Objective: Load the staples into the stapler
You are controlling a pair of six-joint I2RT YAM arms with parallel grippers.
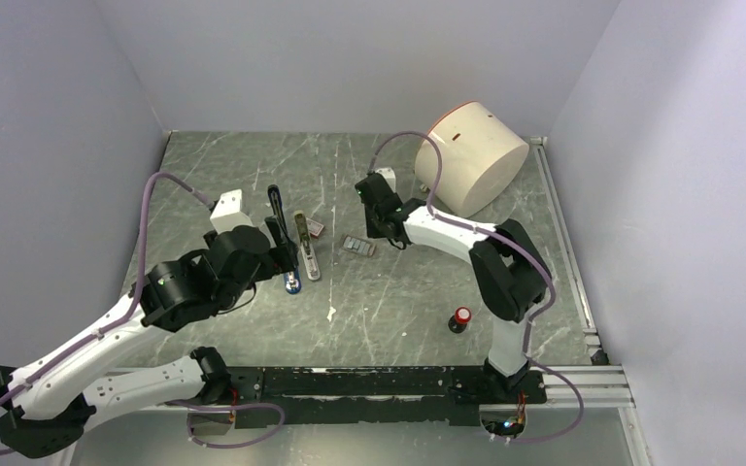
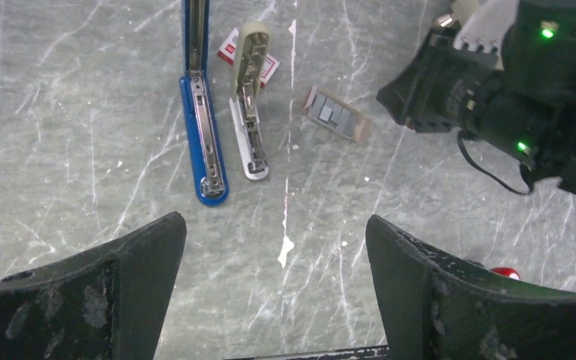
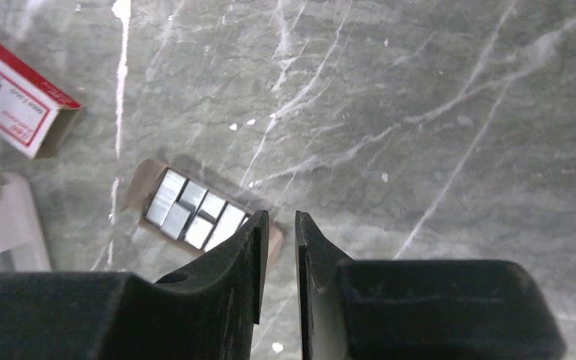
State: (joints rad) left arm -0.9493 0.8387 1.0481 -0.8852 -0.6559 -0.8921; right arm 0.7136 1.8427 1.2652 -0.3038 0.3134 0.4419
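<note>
two hands — left hand (image 2: 274, 221) wide open, empty, right hand (image 3: 281, 217) nearly closed at staples (image 3: 191, 210), nothing visibly held

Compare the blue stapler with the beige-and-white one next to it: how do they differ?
Colour: the blue stapler has a blue shell; the beige-and-white stapler has a beige top on a white base. Length: opened out, the blue stapler spans farther than the beige-and-white stapler. Shared: both lie open, side by side on the table, silver channels exposed.
</note>
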